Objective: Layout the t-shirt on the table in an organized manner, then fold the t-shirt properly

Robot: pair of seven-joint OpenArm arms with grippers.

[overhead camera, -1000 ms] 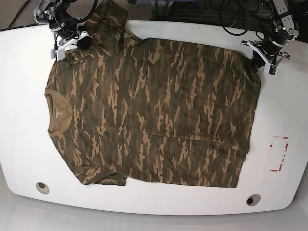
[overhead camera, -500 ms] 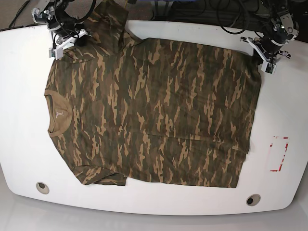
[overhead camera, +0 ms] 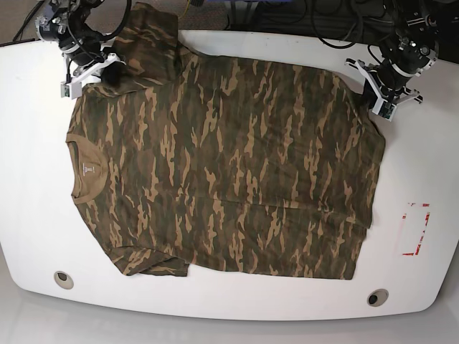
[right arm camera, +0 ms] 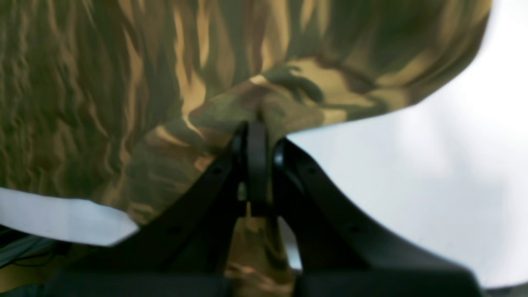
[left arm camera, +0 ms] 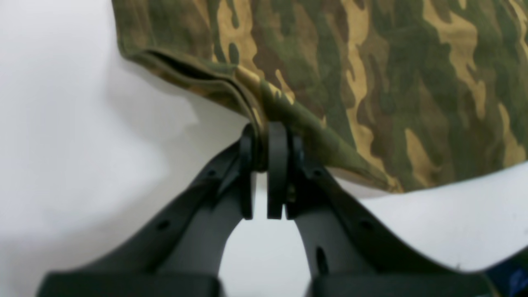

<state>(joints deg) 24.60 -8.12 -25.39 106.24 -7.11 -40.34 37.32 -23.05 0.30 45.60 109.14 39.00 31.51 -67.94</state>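
Observation:
The camouflage t-shirt lies spread flat on the white table, collar to the left and hem to the right. At the shirt's far right corner my left gripper is shut on the hem. The left wrist view shows the black jaws of the left gripper pinching the folded hem edge of the t-shirt. My right gripper is at the far left, by the upper sleeve. In the right wrist view, the right gripper is shut on a raised fold of the t-shirt.
The upper sleeve reaches over the table's far edge. Two grommet holes sit near the front edge, and a red-marked rectangle is at the right. Cables lie behind the table.
Both grippers have shifted left along the far edge while holding the cloth. The upper sleeve and the far hem corner moved left with them.

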